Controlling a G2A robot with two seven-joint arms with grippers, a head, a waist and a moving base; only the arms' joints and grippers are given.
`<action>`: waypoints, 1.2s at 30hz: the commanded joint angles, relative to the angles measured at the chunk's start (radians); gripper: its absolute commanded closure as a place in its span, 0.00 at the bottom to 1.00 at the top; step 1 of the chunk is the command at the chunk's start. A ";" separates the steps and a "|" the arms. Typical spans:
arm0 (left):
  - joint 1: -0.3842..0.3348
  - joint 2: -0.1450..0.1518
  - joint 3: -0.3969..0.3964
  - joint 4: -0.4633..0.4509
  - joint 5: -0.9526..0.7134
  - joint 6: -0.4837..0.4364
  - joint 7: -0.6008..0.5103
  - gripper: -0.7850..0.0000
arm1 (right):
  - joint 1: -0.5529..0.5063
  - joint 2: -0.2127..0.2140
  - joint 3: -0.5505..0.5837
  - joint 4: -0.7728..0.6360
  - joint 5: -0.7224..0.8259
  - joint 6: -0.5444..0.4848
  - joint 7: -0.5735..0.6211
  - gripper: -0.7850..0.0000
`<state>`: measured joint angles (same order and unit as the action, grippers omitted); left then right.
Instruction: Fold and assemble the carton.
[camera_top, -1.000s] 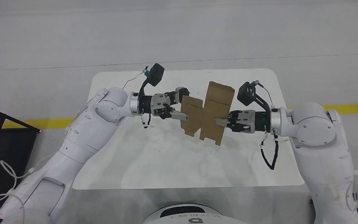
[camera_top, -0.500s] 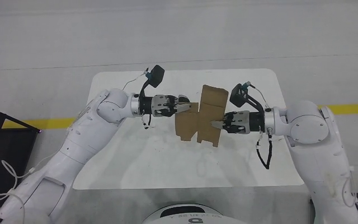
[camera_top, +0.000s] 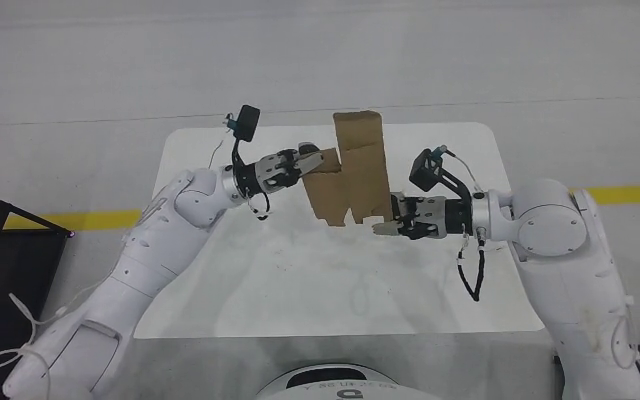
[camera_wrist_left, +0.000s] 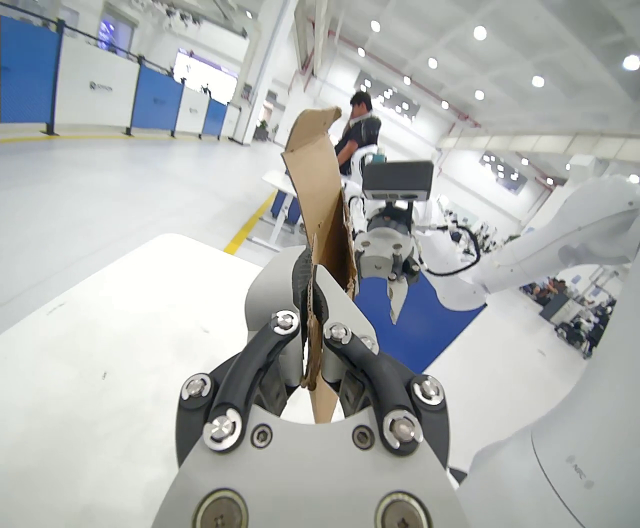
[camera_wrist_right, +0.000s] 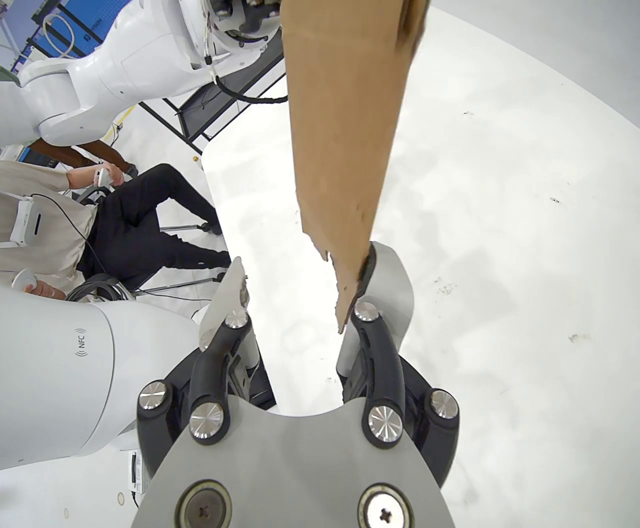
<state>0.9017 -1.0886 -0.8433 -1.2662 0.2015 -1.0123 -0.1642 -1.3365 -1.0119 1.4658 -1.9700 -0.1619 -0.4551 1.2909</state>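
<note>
A flat brown carton (camera_top: 350, 170) hangs in the air above the middle of the white table (camera_top: 250, 290), nearly upright with its flaps unfolded. My left gripper (camera_top: 312, 160) is shut on the carton's left edge; in the left wrist view the cardboard (camera_wrist_left: 320, 210) sits pinched between the two fingers (camera_wrist_left: 345, 305). My right gripper (camera_top: 385, 226) is open just below the carton's right lower corner. In the right wrist view a flap (camera_wrist_right: 345, 130) rests against one finger (camera_wrist_right: 385, 280), while the other finger (camera_wrist_right: 227, 295) stands well apart from it.
The white table lies in front of me, between the two arms. A black frame (camera_top: 20, 250) stands off the table's left side. A seated person (camera_wrist_right: 75, 220) shows beyond the table in the right wrist view, touching nothing of the task.
The left gripper has lifted and swung the carton up and toward the far side, standing it more upright. The right gripper has let go of the carton's lower edge and now stands open below it.
</note>
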 joint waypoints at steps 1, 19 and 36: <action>0.006 -0.009 0.012 0.018 0.033 0.000 0.089 1.00 | -0.010 0.001 0.006 -0.024 -0.059 0.008 -0.052 0.00; -0.060 -0.055 0.185 0.151 0.126 0.000 0.264 1.00 | -0.091 0.000 -0.092 -0.167 -0.470 0.076 -0.328 0.00; -0.118 -0.086 0.265 0.239 0.105 0.000 0.368 1.00 | -0.022 0.011 -0.200 -0.162 -0.338 -0.057 -0.221 0.00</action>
<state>0.7847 -1.1736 -0.5817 -1.0276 0.3074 -1.0123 0.2022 -1.3650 -1.0004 1.2763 -2.1350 -0.4979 -0.5117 1.0684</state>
